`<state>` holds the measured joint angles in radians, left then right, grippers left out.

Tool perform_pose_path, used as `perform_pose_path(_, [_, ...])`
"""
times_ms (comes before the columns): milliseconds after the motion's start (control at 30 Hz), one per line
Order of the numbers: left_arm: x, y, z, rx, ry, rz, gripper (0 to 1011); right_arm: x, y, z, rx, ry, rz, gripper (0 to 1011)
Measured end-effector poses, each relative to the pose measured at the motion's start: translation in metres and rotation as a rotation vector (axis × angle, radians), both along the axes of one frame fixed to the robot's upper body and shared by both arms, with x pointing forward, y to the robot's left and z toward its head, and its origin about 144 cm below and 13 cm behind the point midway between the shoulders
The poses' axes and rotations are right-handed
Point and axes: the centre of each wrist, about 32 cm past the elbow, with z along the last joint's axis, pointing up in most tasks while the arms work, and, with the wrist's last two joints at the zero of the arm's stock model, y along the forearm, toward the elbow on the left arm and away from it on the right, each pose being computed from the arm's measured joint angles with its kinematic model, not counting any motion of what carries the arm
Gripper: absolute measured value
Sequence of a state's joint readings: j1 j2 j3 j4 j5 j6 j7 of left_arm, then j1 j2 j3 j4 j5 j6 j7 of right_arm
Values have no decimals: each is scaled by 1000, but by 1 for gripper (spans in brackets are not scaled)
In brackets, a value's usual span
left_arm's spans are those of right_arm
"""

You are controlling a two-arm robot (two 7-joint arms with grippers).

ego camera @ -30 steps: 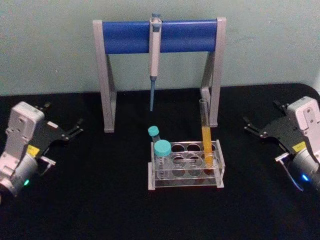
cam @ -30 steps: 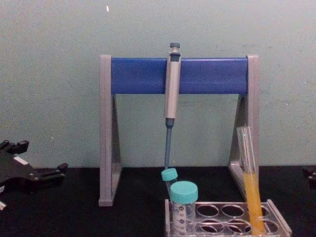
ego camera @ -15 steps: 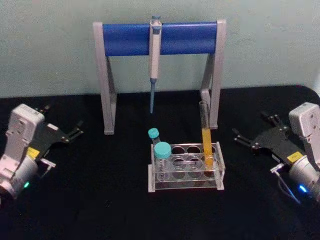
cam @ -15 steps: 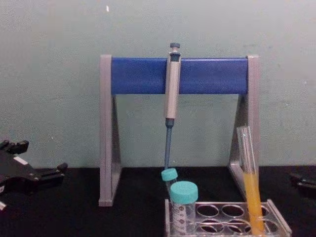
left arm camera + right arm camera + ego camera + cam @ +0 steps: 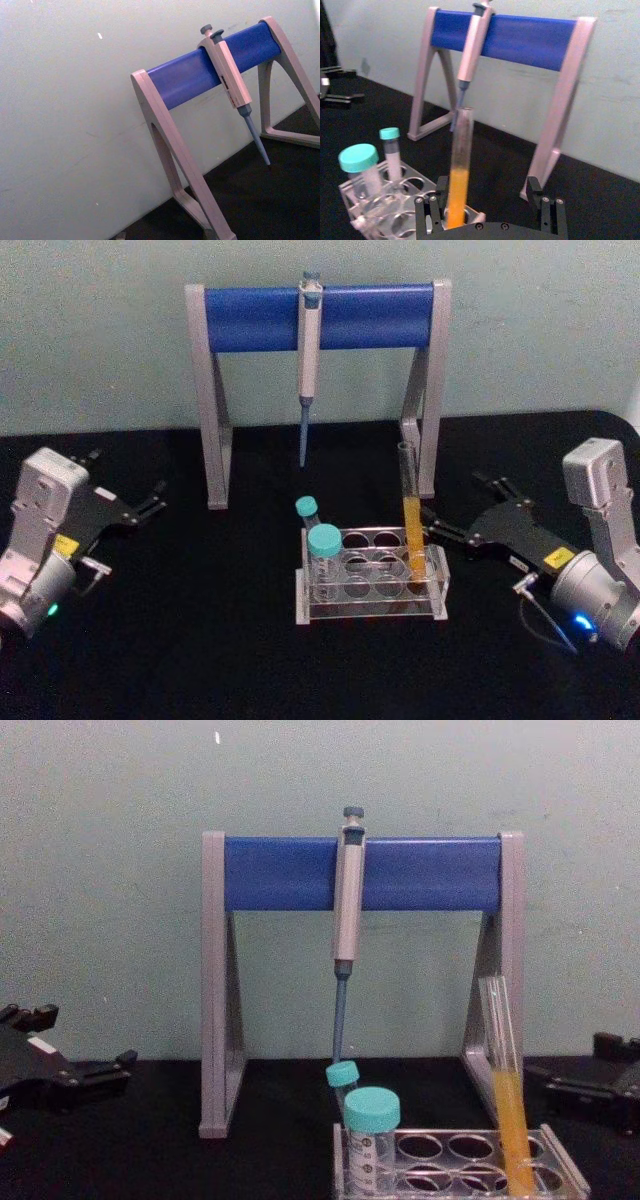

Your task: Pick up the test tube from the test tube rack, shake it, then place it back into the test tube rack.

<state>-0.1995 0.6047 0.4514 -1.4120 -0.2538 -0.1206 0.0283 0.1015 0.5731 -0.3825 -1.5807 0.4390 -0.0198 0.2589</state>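
test tube (image 5: 410, 508) in test tube rack (image 5: 368, 602), wide right gripper (image 5: 453, 502) beside it, wide left gripper (image 5: 128, 478) apart

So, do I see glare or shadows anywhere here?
Right wrist view: small glints on the rack and tube, just ahead of the open right pincer. Head view: the black table hides shadows. Chest view: the wall is evenly lit.

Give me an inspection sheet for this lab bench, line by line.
Surface: black table, no spills seen.
Job's things: test tube with orange liquid stands slightly tilted in the test tube rack, right end.
Clutter: two teal-capped tubes in the rack; pipette hanging on the pipette stand.
Grippers: right gripper open beside the tube, not gripping; left gripper open, parked at left.
Cables: thin wire by the right wrist.
Surroundings: pale wall.
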Motion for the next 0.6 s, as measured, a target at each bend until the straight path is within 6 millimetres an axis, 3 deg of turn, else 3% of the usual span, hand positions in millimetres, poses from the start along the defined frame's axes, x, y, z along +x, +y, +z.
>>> perform_pose_path(600, [0,0,0,0,0,0,1001,31,10,9,36,114,95,1000])
